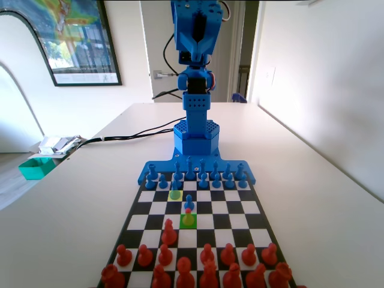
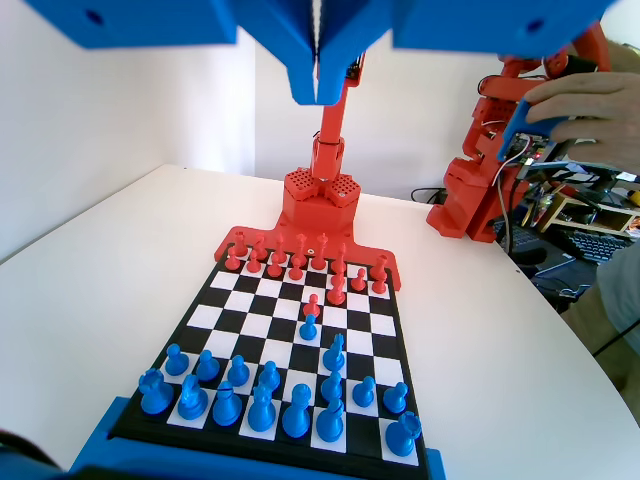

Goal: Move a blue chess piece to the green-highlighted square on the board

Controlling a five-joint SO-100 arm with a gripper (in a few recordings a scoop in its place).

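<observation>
The board (image 1: 239, 207) lies lengthwise in front of the blue arm. The green-highlighted square (image 1: 183, 224) is near the board's middle, and a red pawn (image 1: 188, 213) stands on it. The blue chess piece (image 1: 176, 185) stands on the yellow square, one column left and two rows beyond the green one. In the wrist view this taller blue piece (image 2: 335, 352) stands just ahead of the blue pawn row. My gripper (image 2: 318, 85) hangs high above the blue end of the board (image 2: 225, 300). Its jaws are pressed together with nothing between them.
A blue pawn (image 1: 188, 204) stands between the blue rows and the red pawn, directly beyond the green square. Blue pieces (image 2: 262, 405) fill the rows nearest the arm and red pieces (image 1: 207, 258) the opposite end. A cable lies on the table's left, and a green bin stands beyond the table's left edge.
</observation>
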